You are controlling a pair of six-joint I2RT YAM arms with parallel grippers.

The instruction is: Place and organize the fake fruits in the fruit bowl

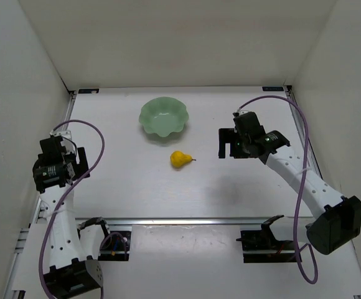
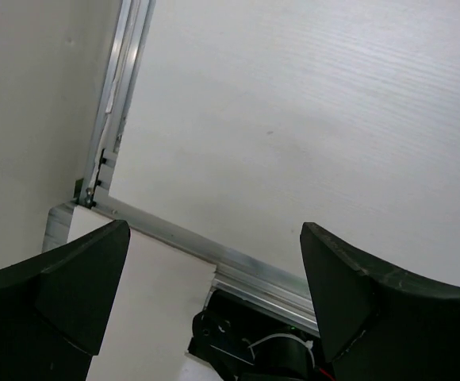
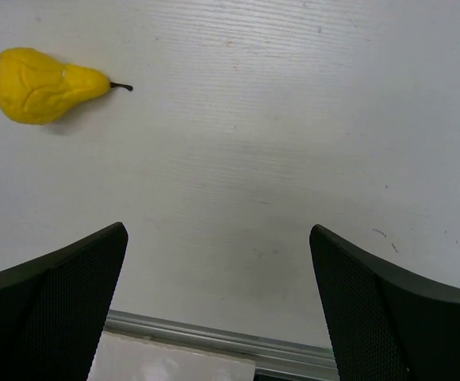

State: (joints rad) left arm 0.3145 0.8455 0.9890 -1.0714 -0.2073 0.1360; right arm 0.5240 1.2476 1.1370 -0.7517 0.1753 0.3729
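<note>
The right pincer (image 3: 218, 305) hangs with its jaws spread wide and nothing between them, only bare worktop (image 3: 293, 159) below. Look out ahead of it and off to its left side in the wrist view, and there is the yellow pear (image 3: 44, 85), lying on its side with the dark stem aimed back toward the pincer, well clear of both fingers. Go past the pear, further out from the pincer, and you reach the mint-green fruit bowl (image 1: 162, 129), near the fruit but not touching it, and it holds nothing. Over on the other side, the left pincer (image 2: 214, 294) is also gaping and empty, poised by the near rail (image 2: 238, 266), well apart from pear and bowl alike. So, by my reckoning, the job has barely begun: nothing gripped, nothing bowled. Reaching, clamping, lifting, carrying and dropping all remain, and the right arm looks better placed.
</note>
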